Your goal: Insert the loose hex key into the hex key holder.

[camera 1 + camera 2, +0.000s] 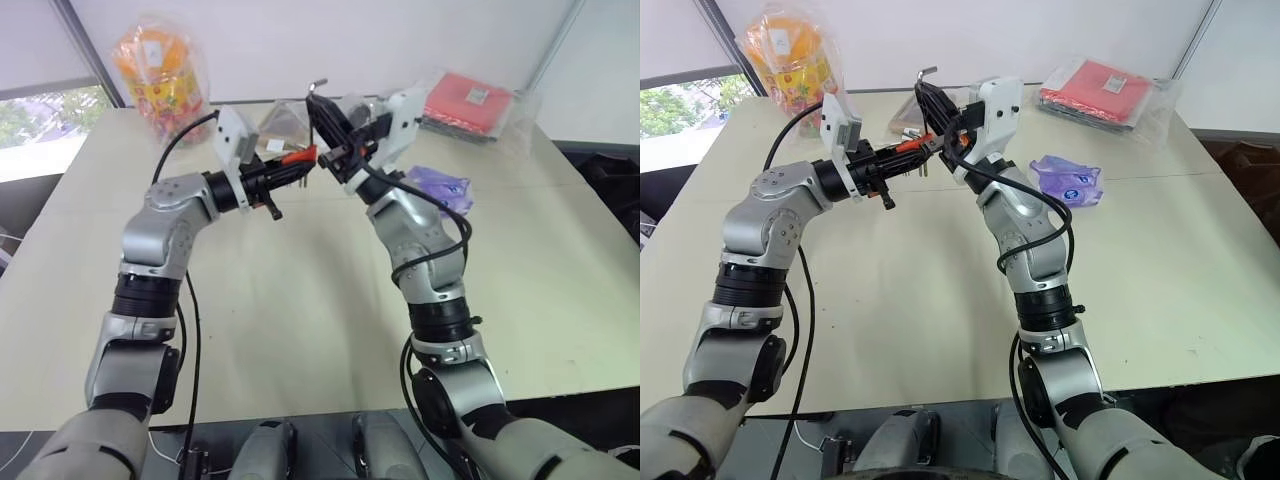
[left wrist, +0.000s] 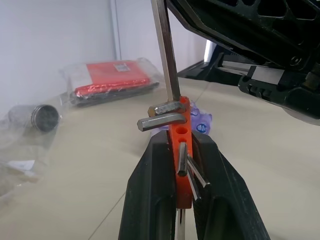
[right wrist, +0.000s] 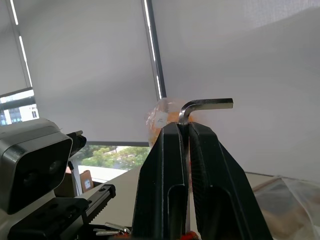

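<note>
Right gripper [image 3: 185,131] clamps the loose hex key [image 3: 202,105], its long shaft meeting the hex key holder [image 2: 182,150] at the top hole. Left gripper [image 2: 182,150] clamps the holder, raised above the table [image 1: 300,300] near its far edge.

My beige table [image 1: 300,300] runs out to a white wall [image 1: 330,40]; far left, a window [image 1: 40,130] shows daylight and trees.

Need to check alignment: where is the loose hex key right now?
The loose hex key is pinched in the right tool, held above the table near its far edge, with its long shaft running down to the top of the hex key holder clamped in the left tool.
</note>
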Motion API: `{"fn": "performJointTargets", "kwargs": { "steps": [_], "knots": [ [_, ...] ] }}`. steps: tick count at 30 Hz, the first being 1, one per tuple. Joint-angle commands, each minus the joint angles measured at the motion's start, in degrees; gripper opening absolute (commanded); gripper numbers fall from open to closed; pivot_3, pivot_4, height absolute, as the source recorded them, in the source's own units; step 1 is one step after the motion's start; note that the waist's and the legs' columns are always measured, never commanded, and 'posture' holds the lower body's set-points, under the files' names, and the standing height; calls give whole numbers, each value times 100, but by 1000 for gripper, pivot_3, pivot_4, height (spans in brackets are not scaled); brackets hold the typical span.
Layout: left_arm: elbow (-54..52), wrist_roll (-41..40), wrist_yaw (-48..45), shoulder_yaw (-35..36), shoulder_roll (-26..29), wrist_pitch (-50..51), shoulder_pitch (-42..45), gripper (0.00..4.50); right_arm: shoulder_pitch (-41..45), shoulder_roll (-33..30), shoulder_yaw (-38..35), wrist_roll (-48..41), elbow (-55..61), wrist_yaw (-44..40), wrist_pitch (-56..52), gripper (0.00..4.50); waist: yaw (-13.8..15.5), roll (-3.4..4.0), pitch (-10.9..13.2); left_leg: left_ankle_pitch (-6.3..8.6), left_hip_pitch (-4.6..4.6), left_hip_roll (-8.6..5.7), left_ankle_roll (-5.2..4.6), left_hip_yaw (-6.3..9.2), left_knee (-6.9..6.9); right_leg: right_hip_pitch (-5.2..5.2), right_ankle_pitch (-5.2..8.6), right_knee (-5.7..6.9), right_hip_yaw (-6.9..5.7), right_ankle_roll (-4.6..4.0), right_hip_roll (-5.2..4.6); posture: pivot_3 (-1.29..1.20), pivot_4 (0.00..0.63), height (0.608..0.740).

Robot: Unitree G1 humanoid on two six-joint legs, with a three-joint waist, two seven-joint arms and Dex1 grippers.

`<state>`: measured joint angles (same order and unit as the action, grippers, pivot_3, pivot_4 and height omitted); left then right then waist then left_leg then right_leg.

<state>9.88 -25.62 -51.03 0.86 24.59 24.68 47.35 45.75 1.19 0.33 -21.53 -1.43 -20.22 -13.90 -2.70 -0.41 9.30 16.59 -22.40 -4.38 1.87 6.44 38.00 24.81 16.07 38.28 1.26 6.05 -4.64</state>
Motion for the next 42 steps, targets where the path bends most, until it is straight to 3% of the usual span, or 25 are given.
{"fn": "performJointTargets", "kwargs": {
  "steps": [1, 42],
  "knots": [
    [-247, -102, 13, 156, 8, -37, 120, 0, 14, 18, -6, 0, 129, -7, 90, 83, 0, 0, 0, 0, 0, 0, 0, 0, 0, 0, 0, 0, 0, 0, 0, 0, 150, 740],
    [-113, -301, 211, 363, -122, 139, 294, 0, 19, -21, 4, 18, 137, -4, 121, 83, 1, 0, 0, 0, 0, 0, 0, 0, 0, 0, 0, 0, 0, 0, 0, 0, 150, 740]
  ]
}}
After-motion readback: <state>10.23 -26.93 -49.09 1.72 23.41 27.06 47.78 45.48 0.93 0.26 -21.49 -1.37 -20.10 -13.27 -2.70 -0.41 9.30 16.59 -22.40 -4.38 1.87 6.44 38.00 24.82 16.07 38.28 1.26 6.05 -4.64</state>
